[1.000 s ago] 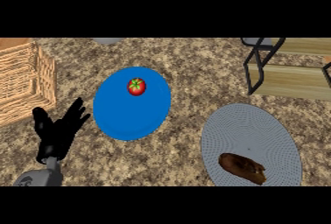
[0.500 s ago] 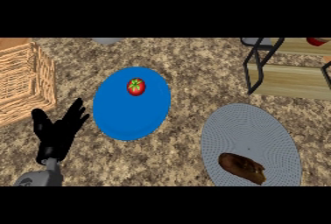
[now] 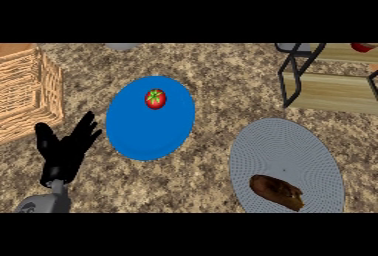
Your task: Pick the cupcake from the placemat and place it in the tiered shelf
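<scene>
Left robot hand [image 3: 65, 152] released, unmoved since before, cupcake [image 3: 277, 191] still on placemat [image 3: 284, 145]

Counter [image 3: 221, 70]: speckled brown-beige granite pattern. Left hand [image 3: 65, 152]: black, on grey forearm. Plate [image 3: 151, 135] just right of hand: plain bright blue. Tomato [image 3: 155, 98] on plate: red, green star-shaped top. Placemat [image 3: 284, 150] far right of hand: pale grey, fine woven dot texture. Cupcake [image 3: 277, 191] on placemat: dark brown. Basket [image 3: 26, 90] above hand: tan wicker weave. Shelf [image 3: 332, 80] far upper right: black frame, light wood-grain boards.
</scene>
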You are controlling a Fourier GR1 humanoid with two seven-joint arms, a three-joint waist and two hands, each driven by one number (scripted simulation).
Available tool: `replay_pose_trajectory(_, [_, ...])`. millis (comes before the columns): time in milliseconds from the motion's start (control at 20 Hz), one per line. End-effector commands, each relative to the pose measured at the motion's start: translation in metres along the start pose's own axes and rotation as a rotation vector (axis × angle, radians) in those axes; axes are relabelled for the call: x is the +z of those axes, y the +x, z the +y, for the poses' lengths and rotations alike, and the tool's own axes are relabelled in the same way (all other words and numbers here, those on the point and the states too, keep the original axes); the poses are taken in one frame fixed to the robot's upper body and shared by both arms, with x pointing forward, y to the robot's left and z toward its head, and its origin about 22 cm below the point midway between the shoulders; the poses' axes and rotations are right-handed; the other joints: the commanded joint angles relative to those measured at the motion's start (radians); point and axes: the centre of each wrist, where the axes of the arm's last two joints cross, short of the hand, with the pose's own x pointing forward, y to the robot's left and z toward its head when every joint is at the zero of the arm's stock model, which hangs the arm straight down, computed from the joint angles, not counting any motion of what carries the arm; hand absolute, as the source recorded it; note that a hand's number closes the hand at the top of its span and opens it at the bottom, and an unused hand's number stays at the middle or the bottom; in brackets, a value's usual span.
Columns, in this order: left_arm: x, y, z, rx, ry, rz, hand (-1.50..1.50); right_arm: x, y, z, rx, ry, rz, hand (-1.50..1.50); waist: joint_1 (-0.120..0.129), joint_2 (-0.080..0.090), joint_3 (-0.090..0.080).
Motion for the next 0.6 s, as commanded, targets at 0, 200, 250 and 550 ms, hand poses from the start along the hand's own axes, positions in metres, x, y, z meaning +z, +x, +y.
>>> replay_pose_trajectory(0, [0.004, -0.014, 0.000, -0.020, -0.002, 0.053, 0.00, 0.004, 0.000, -0.047, -0.076, -0.149, 0.034, -1.50, 0.008, 0.010, -0.004])
replay_pose_trajectory(200, [-0.001, -0.018, -0.003, 0.010, -0.005, 0.065, 0.00, 0.012, -0.003, -0.093, -0.120, -0.152, 0.083, -1.50, -0.002, 0.010, -0.004])
replay_pose_trajectory(250, [0.004, -0.020, 0.001, 0.014, 0.000, 0.060, 0.00, 0.014, -0.016, -0.102, -0.084, -0.132, 0.069, -1.50, -0.002, 0.008, -0.003])
replay_pose_trajectory(550, [0.007, -0.011, 0.001, 0.013, -0.005, 0.076, 0.00, 0.032, -0.023, -0.155, -0.110, -0.080, 0.052, -1.50, -0.004, 0.006, -0.001])
